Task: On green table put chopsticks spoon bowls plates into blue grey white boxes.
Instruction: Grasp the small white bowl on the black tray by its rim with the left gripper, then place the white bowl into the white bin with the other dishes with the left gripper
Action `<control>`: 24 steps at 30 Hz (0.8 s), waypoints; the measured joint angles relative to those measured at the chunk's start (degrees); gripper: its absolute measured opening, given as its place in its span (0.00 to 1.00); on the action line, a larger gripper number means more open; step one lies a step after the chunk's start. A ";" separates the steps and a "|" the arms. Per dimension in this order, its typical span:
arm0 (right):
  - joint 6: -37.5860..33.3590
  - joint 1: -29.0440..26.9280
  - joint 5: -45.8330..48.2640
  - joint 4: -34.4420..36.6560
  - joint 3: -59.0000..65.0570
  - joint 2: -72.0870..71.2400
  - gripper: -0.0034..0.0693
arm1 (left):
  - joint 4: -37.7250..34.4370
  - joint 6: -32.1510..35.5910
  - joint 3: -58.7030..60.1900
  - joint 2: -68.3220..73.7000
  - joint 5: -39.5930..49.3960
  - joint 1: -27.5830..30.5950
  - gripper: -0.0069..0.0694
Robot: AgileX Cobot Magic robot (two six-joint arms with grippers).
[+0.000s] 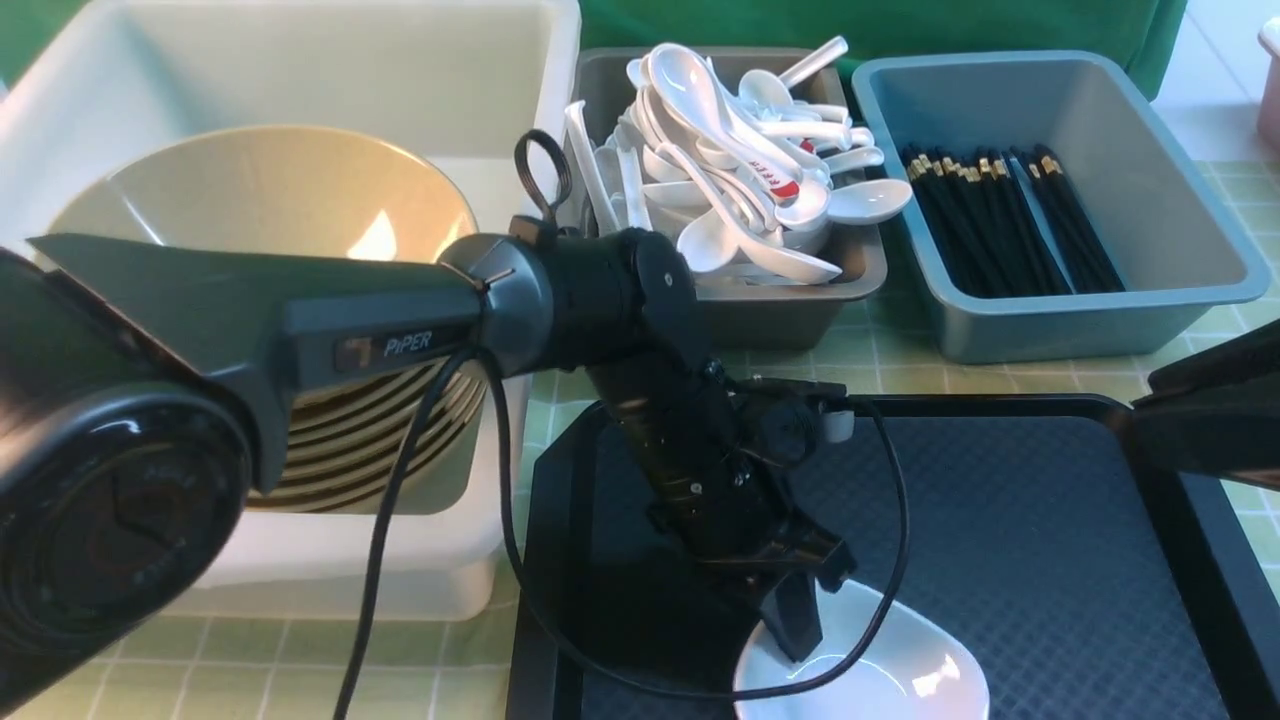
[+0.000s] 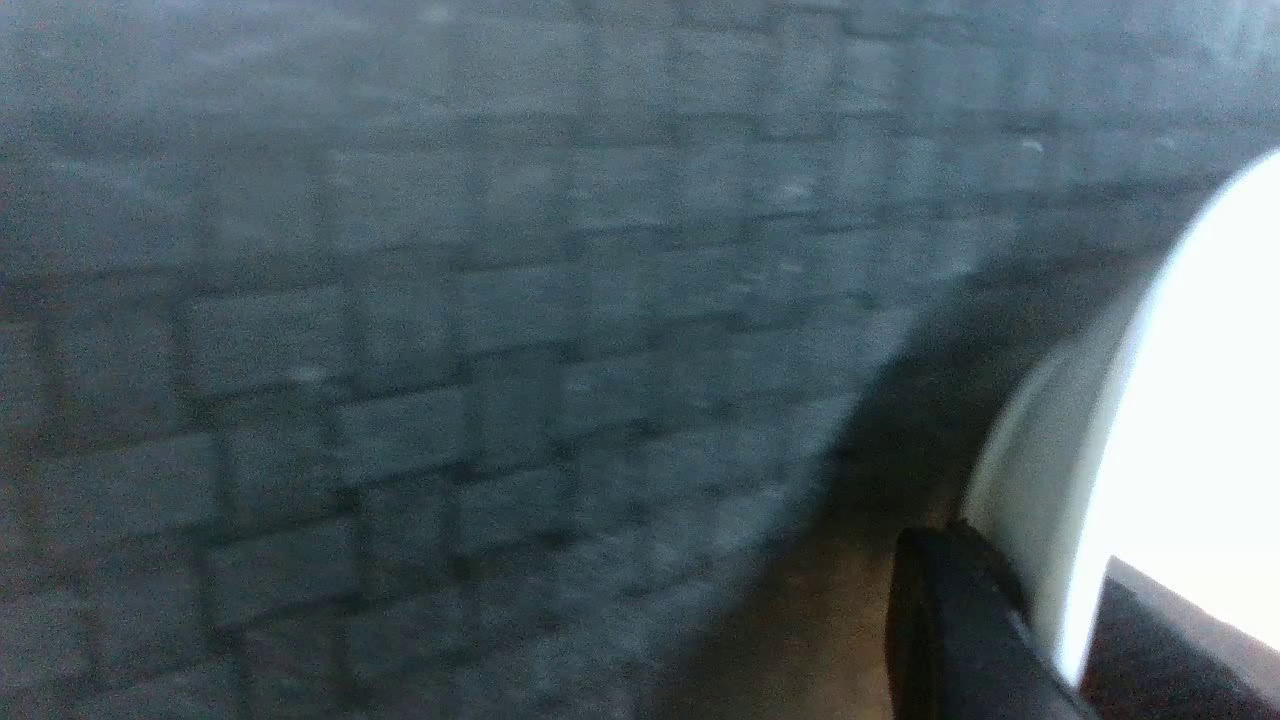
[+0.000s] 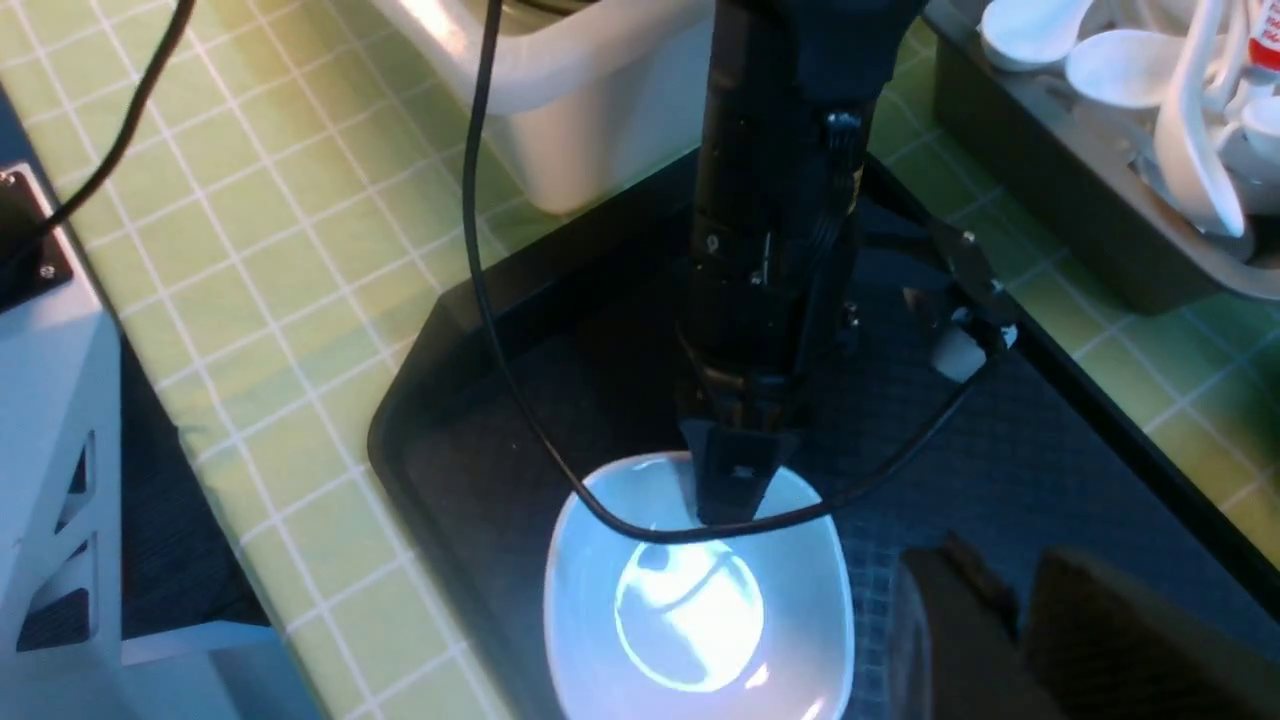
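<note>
One white bowl [image 1: 900, 670] sits on the black tray [image 1: 1050, 520] on the counter [image 1: 900, 360]; the front view shows my left claw [image 1: 805, 630] at its rim. Left wrist: my fingers [image 2: 945, 620] clench that thin rim, probably to lift it boxward. Right wrist: my right claw [image 3: 1025, 640] is blurred; I cannot tell.

Tray [image 1: 1000, 520] near, right of centre; bowl [image 1: 900, 680] on its near left part. Far row of three: left box [image 1: 300, 60] holds stacked dishes [image 1: 260, 190], middle box [image 1: 780, 310] holds spoons [image 1: 740, 150], right box [image 1: 1080, 320] holds chopsticks [image 1: 1010, 220].
</note>
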 joint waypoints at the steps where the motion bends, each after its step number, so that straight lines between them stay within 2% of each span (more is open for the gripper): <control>1: 0.00 0.00 -0.12 0.00 0.00 0.00 0.23 | 0.00 0.03 -0.23 0.00 0.31 0.10 0.11; 5: -0.24 0.02 -1.73 0.00 0.00 0.00 0.24 | -0.14 -0.26 -5.75 -1.90 3.11 2.56 0.11; 10: -0.26 0.02 -5.02 0.00 0.00 0.00 0.24 | -1.82 -3.09 -11.89 -11.95 3.23 10.31 0.11; 16: -1.10 0.02 -13.29 0.00 0.00 0.60 0.25 | -4.67 -6.24 -9.68 -32.05 4.97 29.69 0.11; 20: -1.52 0.02 -15.89 0.21 0.00 2.57 0.25 | -6.17 -6.50 -1.95 -43.50 5.27 49.01 0.11; 22: -3.97 0.02 -16.35 1.43 0.00 4.07 0.25 | -7.53 -7.46 3.82 -47.53 5.29 59.46 0.11; 24: -8.39 0.02 -16.61 4.61 0.00 5.99 0.25 | -9.50 -9.00 9.59 -49.91 3.51 67.53 0.11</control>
